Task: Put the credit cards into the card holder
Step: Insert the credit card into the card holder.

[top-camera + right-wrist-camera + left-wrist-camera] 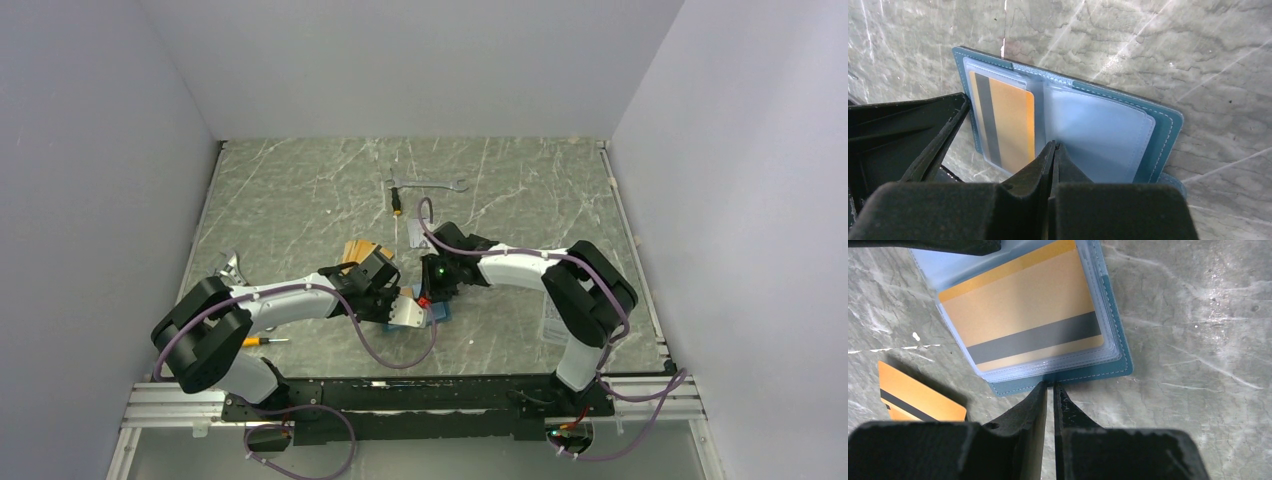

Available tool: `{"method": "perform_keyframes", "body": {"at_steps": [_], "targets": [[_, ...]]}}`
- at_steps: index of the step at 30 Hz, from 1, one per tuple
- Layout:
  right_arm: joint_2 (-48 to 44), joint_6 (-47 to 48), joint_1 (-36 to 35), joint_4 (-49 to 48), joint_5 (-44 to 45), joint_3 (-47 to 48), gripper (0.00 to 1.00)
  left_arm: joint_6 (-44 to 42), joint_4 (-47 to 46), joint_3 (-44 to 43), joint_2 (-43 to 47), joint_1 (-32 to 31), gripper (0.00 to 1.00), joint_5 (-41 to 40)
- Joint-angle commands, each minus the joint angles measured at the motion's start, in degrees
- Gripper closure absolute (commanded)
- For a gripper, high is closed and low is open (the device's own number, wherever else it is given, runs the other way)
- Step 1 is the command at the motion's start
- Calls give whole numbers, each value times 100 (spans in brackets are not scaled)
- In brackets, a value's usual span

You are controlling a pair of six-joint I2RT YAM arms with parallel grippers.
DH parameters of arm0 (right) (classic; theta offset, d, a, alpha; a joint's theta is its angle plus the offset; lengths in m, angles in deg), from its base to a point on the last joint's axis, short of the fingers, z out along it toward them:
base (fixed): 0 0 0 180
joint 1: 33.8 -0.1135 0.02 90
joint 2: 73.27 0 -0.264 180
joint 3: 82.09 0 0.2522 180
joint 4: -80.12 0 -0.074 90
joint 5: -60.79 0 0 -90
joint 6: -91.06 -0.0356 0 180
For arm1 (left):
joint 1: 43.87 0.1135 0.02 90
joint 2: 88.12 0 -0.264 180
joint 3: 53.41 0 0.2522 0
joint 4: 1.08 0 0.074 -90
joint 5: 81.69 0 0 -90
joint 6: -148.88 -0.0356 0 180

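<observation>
2 arms low @ card holder [1098, 135]

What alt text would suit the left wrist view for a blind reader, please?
An open teal card holder lies on a marbled table, an orange-gold card in its clear sleeve. The left gripper, shut, points at the holder's near edge; a second orange card lies loose nearby.

Inventory, overhead view, positions by clock face from the table centre.
1. Table [300, 190]: grey-green marbled top, pale walls on three sides.
2. Wrench [428, 184]: silver, open-ended, lying crosswise at 12 o'clock.
3. Small screwdriver [397, 215]: black-handled, at 11 o'clock, just below the wrench's left end.
4. Silvery metal item [230, 265]: 9 o'clock, type unclear.
5. Orange-handled screwdriver [262, 341]: 8 o'clock.
6. Clear printed packet [553, 325]: 4 o'clock, partly hidden.
</observation>
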Motion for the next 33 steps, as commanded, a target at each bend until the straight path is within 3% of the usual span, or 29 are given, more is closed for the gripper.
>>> {"method": "perform_keyframes", "body": {"at_steps": [1, 10, 16, 21, 29, 33], "targets": [[113, 11, -99, 9, 41, 234, 100, -71, 96, 70, 64, 36, 85, 0], [134, -147, -404, 1, 73, 416, 100, -53, 68, 11, -6, 51, 85, 56], [79, 19, -385, 489, 191, 624, 100, -76, 135, -91, -20, 51, 85, 52], [-573, -35, 123, 477, 15, 188, 55, 37, 354, -241, 106, 223, 85, 316], [-1833, -137, 698, 374, -136, -693, 27, 152, 547, -326, 257, 366, 85, 553], [-2138, -416, 769, -141, -255, -1527, 21, 251, 641, -442, 292, 439, 85, 771]]}}
